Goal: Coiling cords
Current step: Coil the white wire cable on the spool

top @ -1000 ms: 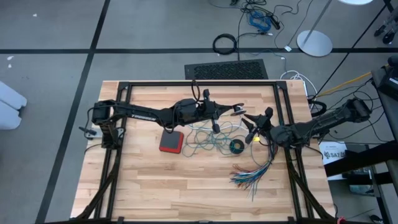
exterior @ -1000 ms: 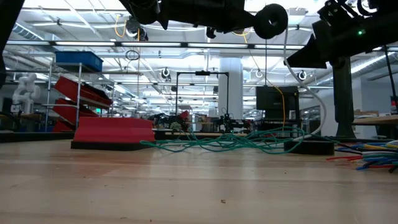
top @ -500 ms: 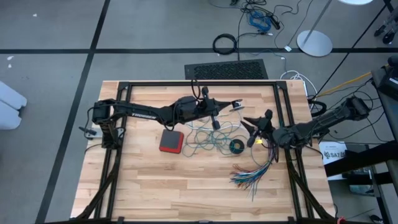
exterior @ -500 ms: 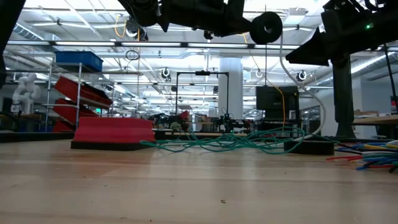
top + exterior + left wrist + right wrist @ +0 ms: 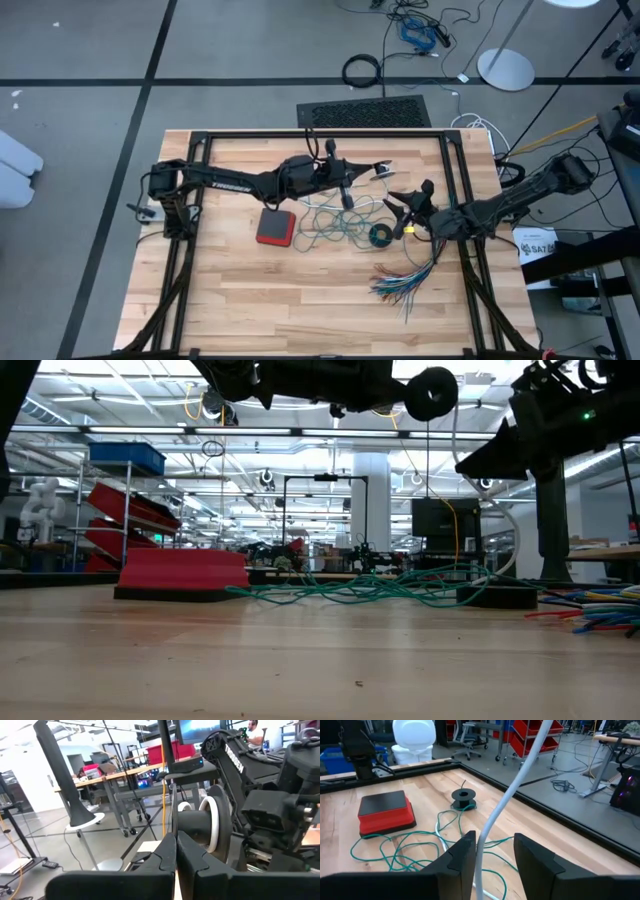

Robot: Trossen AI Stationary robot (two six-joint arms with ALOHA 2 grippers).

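The white cord (image 5: 517, 780) runs from its round black-and-white piece (image 5: 210, 827) down to the table. That piece hangs high over the table's middle, just past the fingertips of my shut left gripper (image 5: 176, 849). My right gripper (image 5: 492, 837) is open at the table's right, well above the board, with the white cord passing between its fingers. The teal-green cord (image 5: 335, 225) lies in a loose tangle on the table below both grippers. My left gripper comes level from the table's left and holds the round piece by the thin rim of its flange. The shut fingers hide the exact place of contact. The piece is lifted clear, and the white cord hangs down from it. My right gripper has the white cord (image 5: 481, 845) lying against the inner side of one finger (image 5: 462, 855). The other finger stands apart from it, and the cord runs slanting up and away between them.
A red box (image 5: 275, 228) lies left of the teal tangle, and a small black ring (image 5: 380, 235) at its right end. A fanned bundle of multicoloured wires (image 5: 405, 280) lies near the right front. The near half of the board is bare wood.
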